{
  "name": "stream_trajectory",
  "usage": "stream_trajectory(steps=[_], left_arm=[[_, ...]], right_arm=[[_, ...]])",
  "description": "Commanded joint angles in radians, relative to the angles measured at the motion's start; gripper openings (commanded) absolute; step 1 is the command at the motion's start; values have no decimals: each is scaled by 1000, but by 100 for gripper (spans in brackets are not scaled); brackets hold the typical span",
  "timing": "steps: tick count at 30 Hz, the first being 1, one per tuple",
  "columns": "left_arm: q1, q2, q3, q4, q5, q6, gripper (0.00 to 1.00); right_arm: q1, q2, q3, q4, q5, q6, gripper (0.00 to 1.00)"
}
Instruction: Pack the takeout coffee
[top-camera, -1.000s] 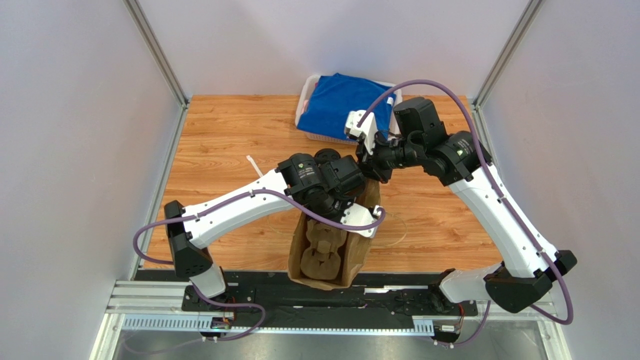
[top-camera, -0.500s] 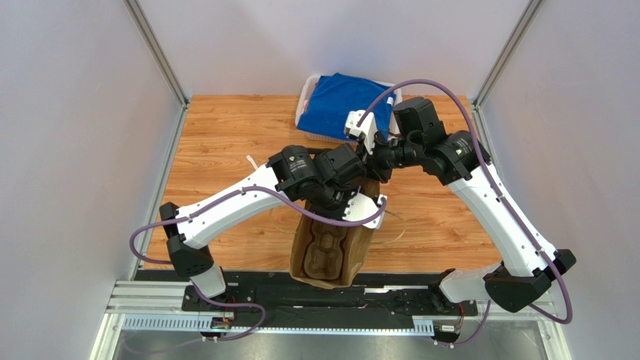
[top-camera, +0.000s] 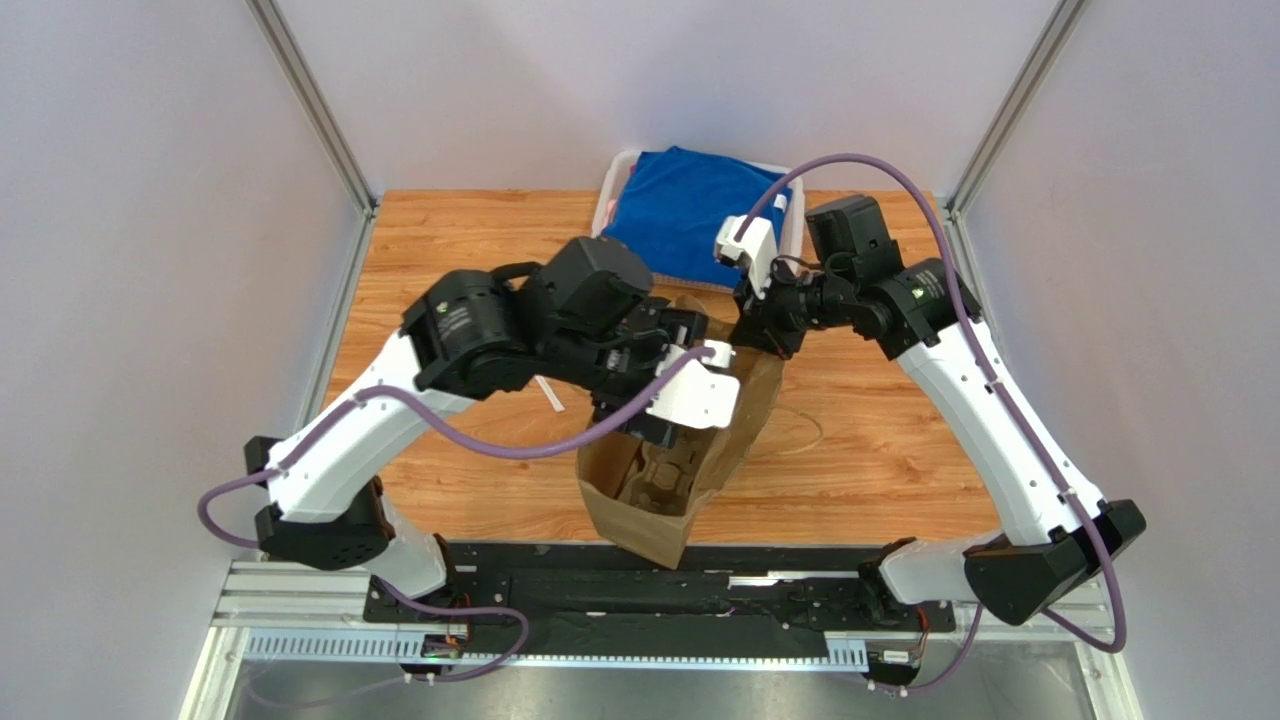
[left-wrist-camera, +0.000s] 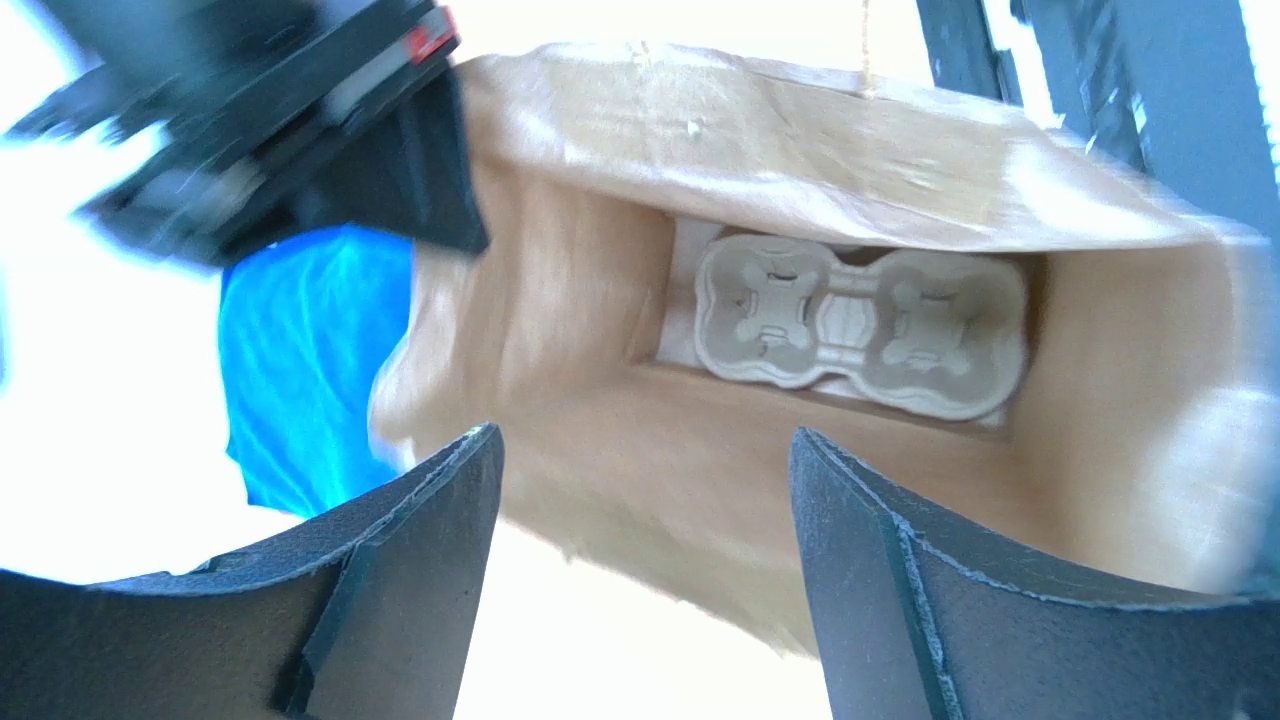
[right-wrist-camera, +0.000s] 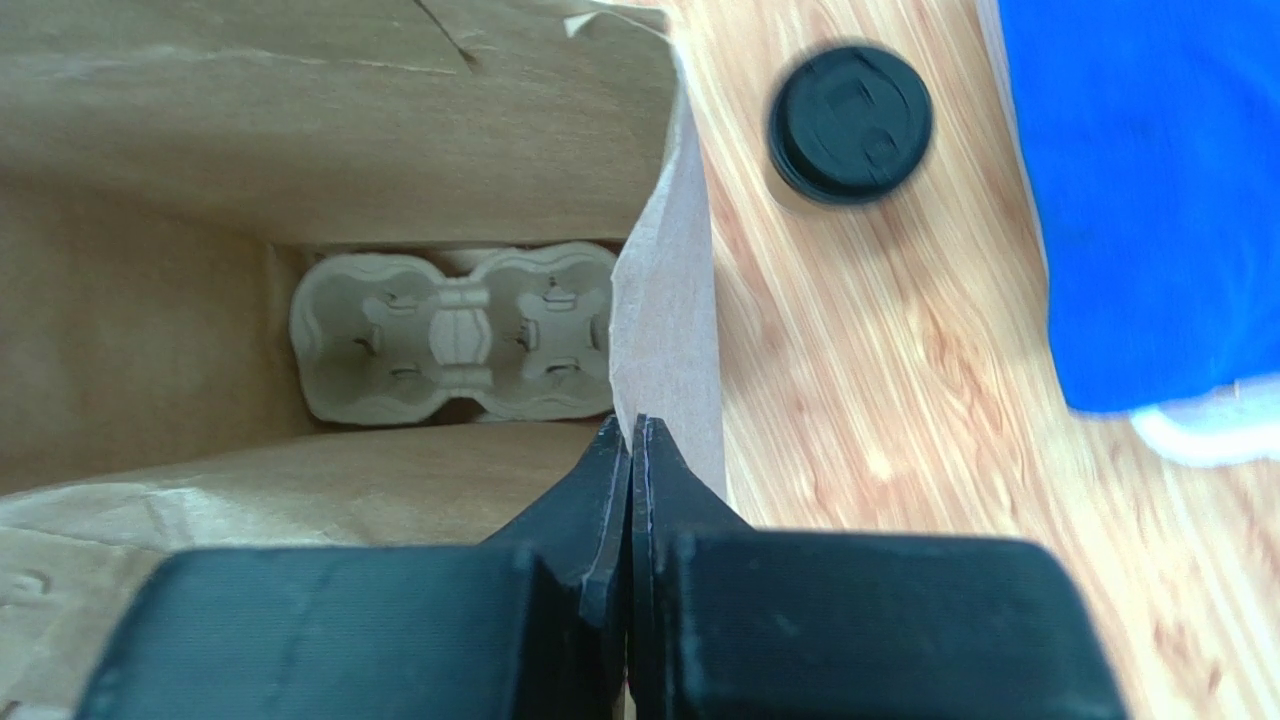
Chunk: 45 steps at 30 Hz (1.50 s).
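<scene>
The takeout coffee (right-wrist-camera: 851, 123) shows as a round black lid, standing on the wooden table just outside the brown paper bag (right-wrist-camera: 301, 105). A grey pulp cup carrier (right-wrist-camera: 451, 333) lies flat at the bag's bottom, with no cup in it. My right gripper (right-wrist-camera: 631, 428) is shut on the bag's thin rim edge and holds the mouth open. My left gripper (left-wrist-camera: 643, 447) hangs open above the bag's mouth with nothing between its fingers, looking down at the cup carrier (left-wrist-camera: 857, 323). In the top view the bag (top-camera: 676, 488) stands tilted between the two arms.
A blue cloth (top-camera: 684, 203) lies in a white tray at the back of the table, close behind the right wrist. The left arm (top-camera: 496, 323) arches high over the table's middle. A black rail (top-camera: 646, 593) runs along the near edge.
My left gripper has opened and lifted out of the bag, rising almost straight up. The carrier stays at the bag's bottom. The bag's mouth has tipped slightly; the right gripper keeps its grip.
</scene>
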Motion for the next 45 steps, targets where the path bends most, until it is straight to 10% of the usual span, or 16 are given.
stream_trajectory(steps=[1,7,15,29,45], left_arm=[[74,-50,90,-2,61,-142,79],[373,-76,213,262,219,-487,80],[703,-50,-107,337,255,-635,80],[676,113,-469,605,115,-804,96],[526,361,-348,670,-75,-722,98]], right_arm=[[-53,-52,-29,-2,-16,12,0],[-99,-127,-98,-36,7,24,0],[-191,-233,-185,-68,56,12,0],[-558,-290,-190,-196,62,-183,0],[-712,-260,-124,-276,9,-264,0]])
